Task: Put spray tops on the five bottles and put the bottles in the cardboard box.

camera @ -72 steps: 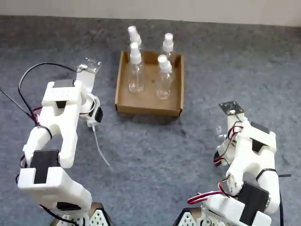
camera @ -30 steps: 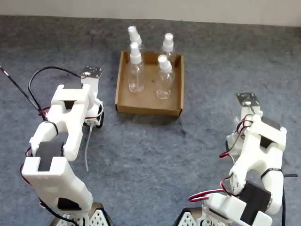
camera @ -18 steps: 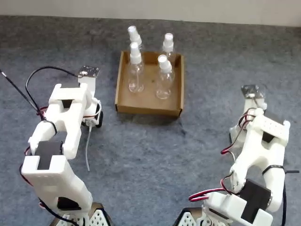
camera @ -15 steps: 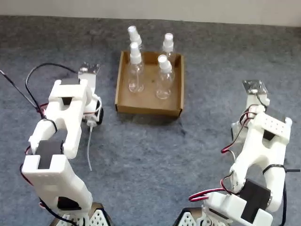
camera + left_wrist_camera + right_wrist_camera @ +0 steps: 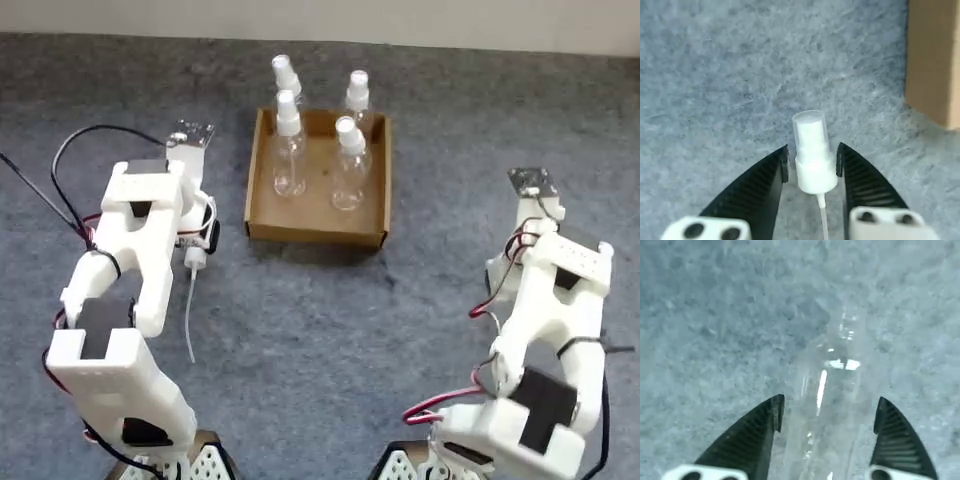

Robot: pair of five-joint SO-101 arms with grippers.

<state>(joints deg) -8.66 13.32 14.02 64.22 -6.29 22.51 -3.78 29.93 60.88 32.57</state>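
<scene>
My left gripper (image 5: pixel 812 159) is part open around a white spray top (image 5: pixel 810 134) that lies on the carpet, left of the cardboard box (image 5: pixel 315 236). The top's thin tube (image 5: pixel 189 322) trails toward the table's front. In the high view the spray top (image 5: pixel 195 258) sits under the left arm's wrist. My right gripper (image 5: pixel 829 407) is part open over a clear bottle (image 5: pixel 831 375) that has no top and lies lengthwise between the jaws, out at the right side. Several bottles with spray tops (image 5: pixel 289 152) stand in the box.
The grey carpet (image 5: pixel 330 330) covers the whole table, with open floor between the two arms in front of the box. A corner of the box (image 5: pixel 935 65) lies close beside the left gripper. Cables loop off the left arm (image 5: pixel 135 240) and right arm (image 5: pixel 555 290).
The right arm has swung out to the right, its gripper now part open over the bottle. The left arm shifted slightly, and the tube now lies straight toward the front instead of slanting.
</scene>
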